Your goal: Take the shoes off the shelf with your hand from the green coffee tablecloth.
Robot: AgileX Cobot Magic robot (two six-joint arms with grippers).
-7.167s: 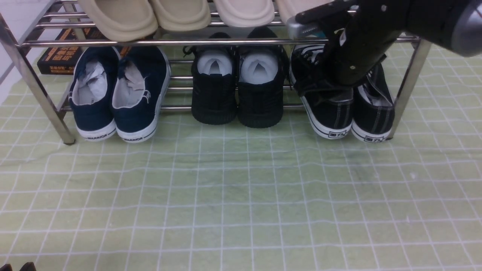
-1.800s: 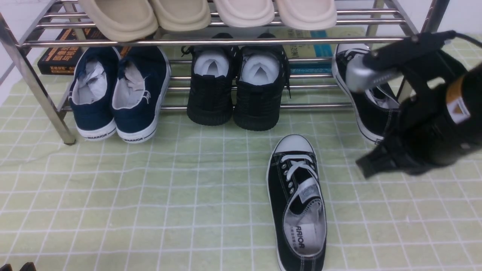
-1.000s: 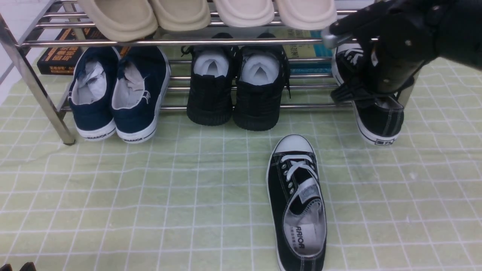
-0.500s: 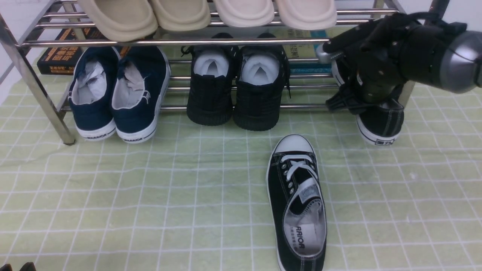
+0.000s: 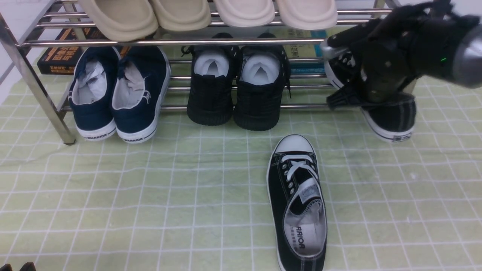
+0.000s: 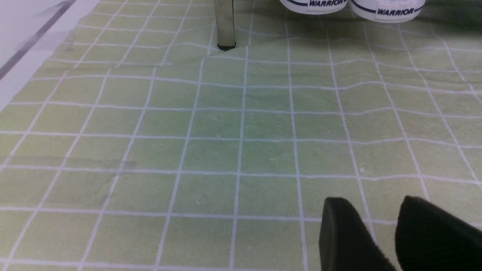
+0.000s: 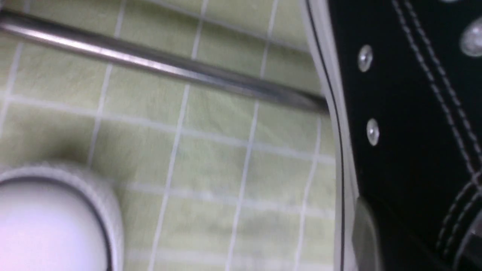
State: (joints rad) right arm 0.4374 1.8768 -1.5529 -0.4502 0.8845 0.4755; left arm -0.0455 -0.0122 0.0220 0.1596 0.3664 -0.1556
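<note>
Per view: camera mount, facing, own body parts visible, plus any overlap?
Front: between the arms, looking forward at the shoe rack and cloth; right arm reaches in from the right, a small tip of the left end effector at the lower left corner.
Left wrist: on the left wrist, facing the cloth and a rack leg; two dark fingers show.
Right wrist: on the right wrist, close on the black canvas sneaker and a rack bar; a blurred fingertip shows.
Shared: front and left wrist both show the navy slip-ons' heels.

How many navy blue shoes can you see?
2: one navy shoe at the rack's left end, the other navy shoe right beside it. Dark shoes hidden farther back can't be ruled out.
</note>
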